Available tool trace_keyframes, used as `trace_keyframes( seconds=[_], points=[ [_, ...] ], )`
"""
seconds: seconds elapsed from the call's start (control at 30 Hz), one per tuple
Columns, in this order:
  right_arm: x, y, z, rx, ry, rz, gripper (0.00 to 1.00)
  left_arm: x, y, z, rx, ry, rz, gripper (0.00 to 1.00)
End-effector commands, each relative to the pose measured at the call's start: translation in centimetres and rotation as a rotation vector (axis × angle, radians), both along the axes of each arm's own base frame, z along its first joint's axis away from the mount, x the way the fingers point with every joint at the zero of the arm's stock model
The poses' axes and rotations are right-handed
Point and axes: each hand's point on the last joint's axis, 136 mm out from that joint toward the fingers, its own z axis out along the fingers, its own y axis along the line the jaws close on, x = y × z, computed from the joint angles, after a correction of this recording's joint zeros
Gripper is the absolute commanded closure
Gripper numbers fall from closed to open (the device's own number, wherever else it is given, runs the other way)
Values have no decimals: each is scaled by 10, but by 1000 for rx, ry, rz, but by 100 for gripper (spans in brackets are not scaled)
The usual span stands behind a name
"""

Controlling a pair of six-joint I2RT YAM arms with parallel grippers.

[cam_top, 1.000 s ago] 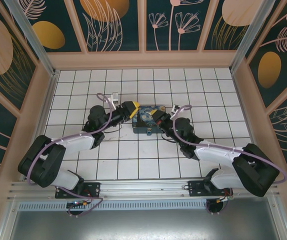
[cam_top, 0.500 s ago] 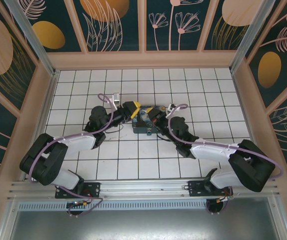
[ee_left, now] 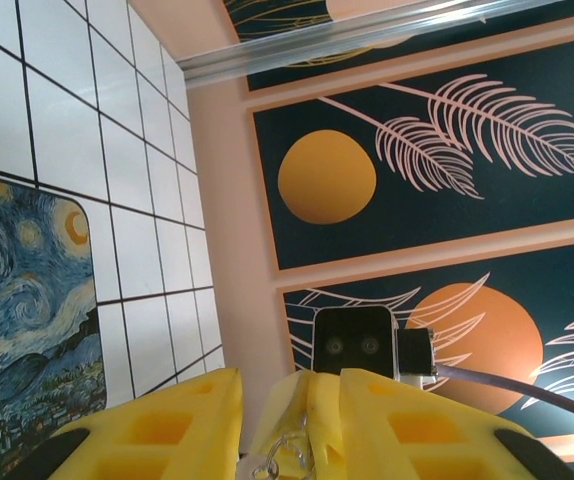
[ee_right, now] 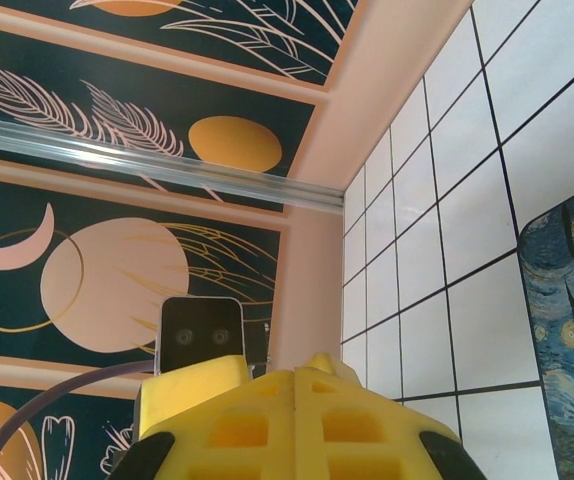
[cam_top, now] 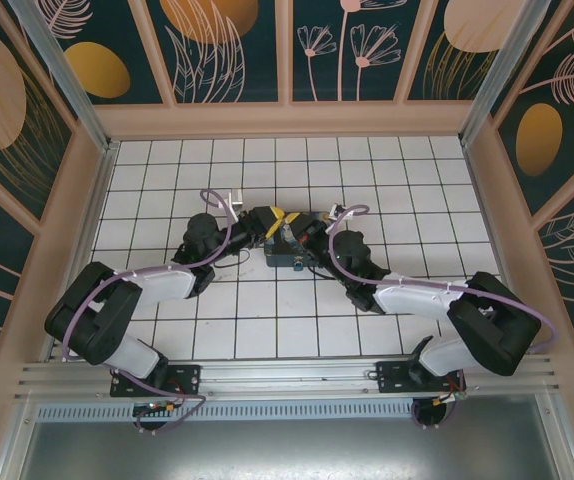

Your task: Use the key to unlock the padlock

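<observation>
Tiled floor (cam_top: 267, 330) carries the blue painted tin box (cam_top: 287, 259), taken as reference. Left arm (cam_top: 137, 295) reaches in from the box's left, right arm (cam_top: 437, 300) from its right. Both grippers meet above the box's far half.

Left gripper (cam_top: 273, 220): yellow fingers (ee_left: 157, 430) stand apart, with a narrow gap on one side. Right gripper (cam_top: 305, 232): fingers pressed together, seam closed in its own wrist view; its tip sits between the left fingers.

What looks like the key (ee_left: 285, 455), a thin bright sliver with a wire loop, hangs at that tip over the box's edge; cannot tell which jaws pinch it.

Padlock: hidden under the grippers over the box, position not readable
</observation>
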Motion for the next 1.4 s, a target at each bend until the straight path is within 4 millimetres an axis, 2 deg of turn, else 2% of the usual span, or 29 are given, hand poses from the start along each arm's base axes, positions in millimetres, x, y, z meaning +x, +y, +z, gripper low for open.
trace_keyframes(
  seconds=[0.0, 0.23, 0.43, 0.57, 0.67, 0.77, 0.83, 0.93, 1.13, 1.37],
  points=[
    [0, 6, 17, 50, -34, 12, 100, 5, -4, 17, -28, -53, 9, 69],
    [-1, 7, 14, 45, -27, 20, 100, 10, -5, 16, -22, -56, 22, 74],
    [-1, 9, 15, 46, -31, 27, 100, 16, -8, 20, -25, -63, 23, 87],
    [-1, 10, 15, 45, -33, 33, 100, 18, -9, 18, -22, -62, 25, 100],
    [-2, 10, 16, 38, -43, 44, 98, 19, -11, 17, -15, -67, 19, 100],
    [-4, -2, 13, 6, -50, 32, 66, 18, -15, 18, 21, -93, -5, 100],
    [-4, -18, 8, -16, -48, 8, 52, 17, -21, 19, 65, -130, -42, 100],
    [-4, -42, 7, -34, -84, -7, 44, 14, -30, 21, 117, -185, -112, 100],
    [-14, -70, 25, -68, -289, 76, 47, 7, -49, 24, 174, -262, -276, 100],
    [-28, -66, 43, -98, -421, 171, 53, 3, -57, 26, 203, -289, -351, 100]
  ],
)
